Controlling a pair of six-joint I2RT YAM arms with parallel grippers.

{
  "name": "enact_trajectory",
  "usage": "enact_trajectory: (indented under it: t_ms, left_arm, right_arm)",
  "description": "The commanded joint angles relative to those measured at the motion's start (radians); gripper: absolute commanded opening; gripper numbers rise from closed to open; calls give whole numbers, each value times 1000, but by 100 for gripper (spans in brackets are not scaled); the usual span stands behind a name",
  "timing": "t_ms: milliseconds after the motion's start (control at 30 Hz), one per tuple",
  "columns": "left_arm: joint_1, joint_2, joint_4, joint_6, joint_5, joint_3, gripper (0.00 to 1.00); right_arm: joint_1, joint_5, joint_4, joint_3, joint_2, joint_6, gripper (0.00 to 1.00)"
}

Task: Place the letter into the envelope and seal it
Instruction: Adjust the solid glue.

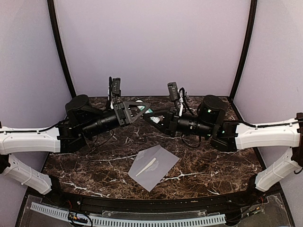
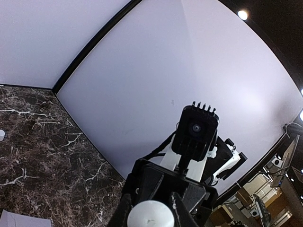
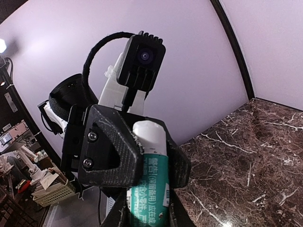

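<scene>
The grey envelope (image 1: 154, 166) lies flat on the marble table (image 1: 85, 165), near the front middle; its corner (image 2: 19, 220) shows in the left wrist view. A thin cream strip (image 1: 146, 167), seemingly the letter's edge, shows along its middle; the rest of the letter is hidden. Above the table's back half both grippers meet tip to tip. My right gripper (image 3: 144, 215) (image 1: 152, 118) is shut on the green-labelled body of a glue stick (image 3: 150, 184). My left gripper (image 2: 150, 210) (image 1: 141, 109) is shut round the body just below its white end.
Pale curved walls with black seams (image 1: 60, 47) close in the back and sides. A small white object (image 2: 1, 135) sits on the marble at the left wrist view's left edge. A ridged white strip (image 1: 132, 218) runs along the front rail below the table.
</scene>
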Motion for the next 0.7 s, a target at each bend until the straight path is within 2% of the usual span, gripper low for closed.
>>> enact_trajectory:
  t_ms: [0,100,267,433,567,667]
  left_arm:
    - [-1,-4,-8,14,35,24,0]
    - [-2,-1,-41,27,47,42,0]
    - [20,4,-106,59,91,76,0]
    - [37,21,-175,102,178,104,0]
    - [38,46,-214,136,257,141,0]
    - [39,76,-234,151,322,162,0]
  right_arm:
    - [6,32,-26,19,-18,-7,4]
    - [5,34,-42,9,-29,-8,19]
    - [3,8,-83,-8,-65,-7,52]
    - [-27,-107,-253,56,-61,-29,71]
    - [-36,-188,-377,97,-37,-66,77]
    - [-43,-220,-395,101,-36,-58,77]
